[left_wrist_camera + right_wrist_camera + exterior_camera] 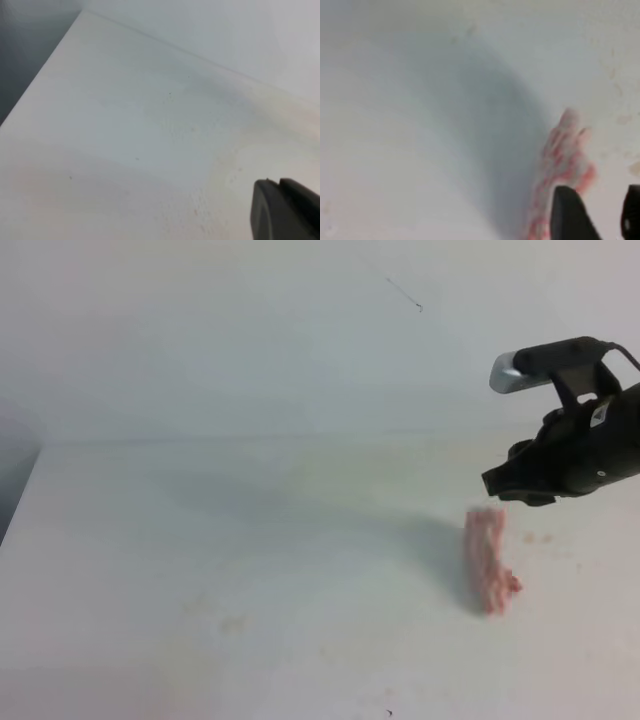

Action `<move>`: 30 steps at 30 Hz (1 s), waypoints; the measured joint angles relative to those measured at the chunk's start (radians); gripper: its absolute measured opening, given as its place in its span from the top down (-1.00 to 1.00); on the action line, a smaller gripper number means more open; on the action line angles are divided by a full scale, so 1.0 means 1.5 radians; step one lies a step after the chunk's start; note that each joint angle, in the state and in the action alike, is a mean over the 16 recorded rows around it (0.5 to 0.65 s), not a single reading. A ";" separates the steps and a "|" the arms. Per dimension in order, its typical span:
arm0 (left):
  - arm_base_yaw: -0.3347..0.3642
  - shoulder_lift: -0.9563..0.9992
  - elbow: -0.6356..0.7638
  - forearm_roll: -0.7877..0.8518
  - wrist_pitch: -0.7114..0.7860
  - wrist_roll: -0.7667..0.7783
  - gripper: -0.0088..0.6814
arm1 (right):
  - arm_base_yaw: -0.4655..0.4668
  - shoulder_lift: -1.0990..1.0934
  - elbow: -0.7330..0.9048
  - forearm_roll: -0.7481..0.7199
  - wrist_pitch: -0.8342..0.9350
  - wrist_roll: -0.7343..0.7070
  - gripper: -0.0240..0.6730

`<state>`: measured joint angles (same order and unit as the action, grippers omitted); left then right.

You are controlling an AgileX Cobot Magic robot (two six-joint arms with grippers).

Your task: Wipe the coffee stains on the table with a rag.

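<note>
The pink-and-white rag lies bunched in a narrow ridge on the white table at the right. My right gripper hovers just above its far end, apart from it. In the right wrist view the gripper is open, with the rag beyond the left finger. Faint tan smears and specks of the coffee stains lie just right of the rag, and they also show in the right wrist view. No glossy puddle shows. Only a dark part of my left gripper shows in the left wrist view.
The table's left edge drops to a dark floor, and a pale wall rises behind the table. Faint yellowish discolouring marks the tabletop at front left.
</note>
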<state>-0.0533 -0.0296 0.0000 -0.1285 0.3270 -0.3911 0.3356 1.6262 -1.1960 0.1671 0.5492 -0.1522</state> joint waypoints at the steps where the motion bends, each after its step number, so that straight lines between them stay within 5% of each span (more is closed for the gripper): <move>1: 0.000 0.000 0.000 0.000 0.000 0.000 0.98 | 0.000 -0.001 0.000 0.003 -0.001 -0.001 0.23; 6: 0.000 0.000 0.000 0.000 0.000 0.001 0.98 | 0.001 -0.016 0.000 0.009 -0.002 -0.003 0.30; 17: 0.000 0.001 0.000 0.000 0.000 0.000 0.98 | 0.001 -0.144 -0.004 -0.006 0.006 -0.030 0.91; 30: 0.000 0.006 0.000 0.000 0.000 -0.001 0.98 | 0.001 -0.352 0.003 -0.011 0.048 -0.057 0.94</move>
<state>-0.0534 -0.0203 0.0000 -0.1285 0.3270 -0.3927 0.3371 1.0989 -1.1912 0.1503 0.6210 -0.2380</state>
